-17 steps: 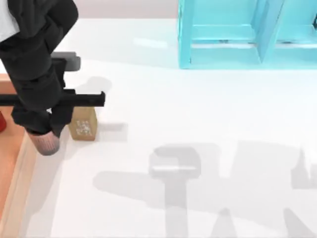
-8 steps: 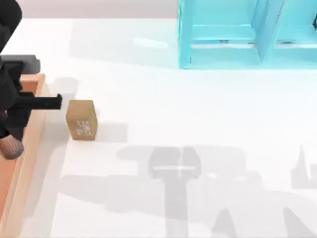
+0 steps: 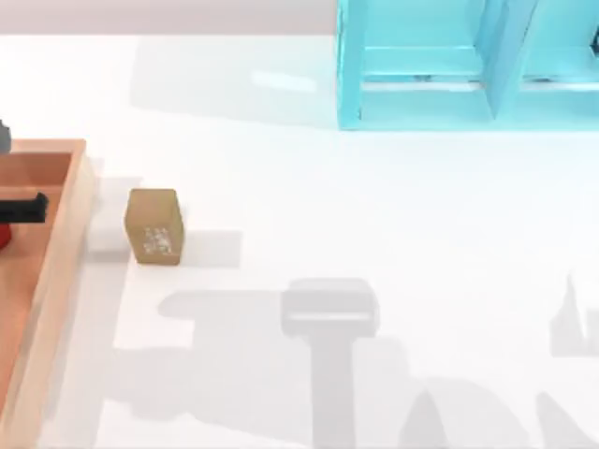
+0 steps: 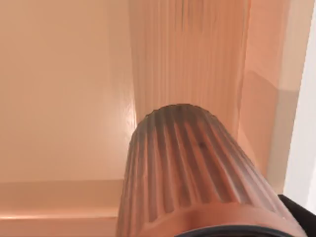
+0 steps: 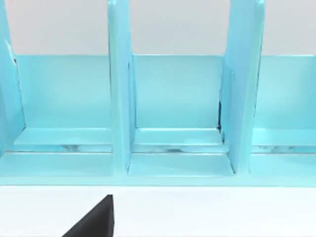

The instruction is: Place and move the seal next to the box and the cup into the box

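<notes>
Left gripper (image 3: 19, 208): showing as a dark piece at the top view's left edge, over the box (image 3: 70, 238). Its jaws are gripping the cup (image 4: 197, 182); in the left wrist view the cup is sitting close under the camera, with a dark finger (image 4: 301, 215) edging in at the cup's rim side.

Cup: reddish-brown, ribbed along its whole side, widening toward the dark rim nearest the camera. It is hanging over the box floor, near an inside corner where two walls are meeting. Whether its base is touching the floor cannot be told.

Box: shallow wooden tray, light orange-brown walls, lying at the table's (image 3: 374, 215) left side and running off the top view's left edge.

Seal (image 3: 154, 226): tan-brown block with whitish markings on its near face, standing on the table just beside the box's right wall, outside it.

Right gripper: jaw state cannot be told. Its wrist camera is facing the turquoise shelf (image 5: 173, 113), which is standing at the table's far right.
</notes>
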Tool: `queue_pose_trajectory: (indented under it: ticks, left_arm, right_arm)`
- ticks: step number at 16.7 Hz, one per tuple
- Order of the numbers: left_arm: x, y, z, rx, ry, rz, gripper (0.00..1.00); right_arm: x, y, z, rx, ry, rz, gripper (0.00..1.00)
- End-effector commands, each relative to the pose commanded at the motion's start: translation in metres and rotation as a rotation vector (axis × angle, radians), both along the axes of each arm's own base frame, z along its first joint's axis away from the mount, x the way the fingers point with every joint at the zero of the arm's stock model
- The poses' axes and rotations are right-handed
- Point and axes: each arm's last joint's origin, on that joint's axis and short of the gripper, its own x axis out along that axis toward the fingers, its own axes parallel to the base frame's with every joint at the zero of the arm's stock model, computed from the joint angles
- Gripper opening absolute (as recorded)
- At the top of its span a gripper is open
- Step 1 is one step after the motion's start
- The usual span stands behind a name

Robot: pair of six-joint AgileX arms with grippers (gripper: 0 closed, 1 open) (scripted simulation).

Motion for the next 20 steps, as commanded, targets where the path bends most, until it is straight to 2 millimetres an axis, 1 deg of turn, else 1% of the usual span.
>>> queue_pose_trajectory:
  ticks: [7, 13, 15, 20]
  left_arm:
    - [-0.019, 0.039, -0.002, -0.015, 0.002, 0.000, 0.00]
    - [-0.041, 0.070, -0.004, -0.030, 0.002, 0.001, 0.00]
    - [-0.047, 0.076, -0.005, -0.035, 0.003, 0.001, 0.00]
    - [-0.046, 0.076, -0.005, -0.033, 0.004, -0.003, 0.00]
  right_arm:
    - [0.000, 0.000, 0.000, 0.000, 0.000, 0.000, 1.00]
    - [0.000, 0.000, 0.000, 0.000, 0.000, 0.000, 1.00]
    - [0.000, 0.000, 0.000, 0.000, 0.000, 0.000, 1.00]
    - [0.000, 0.000, 0.000, 0.000, 0.000, 0.000, 1.00]
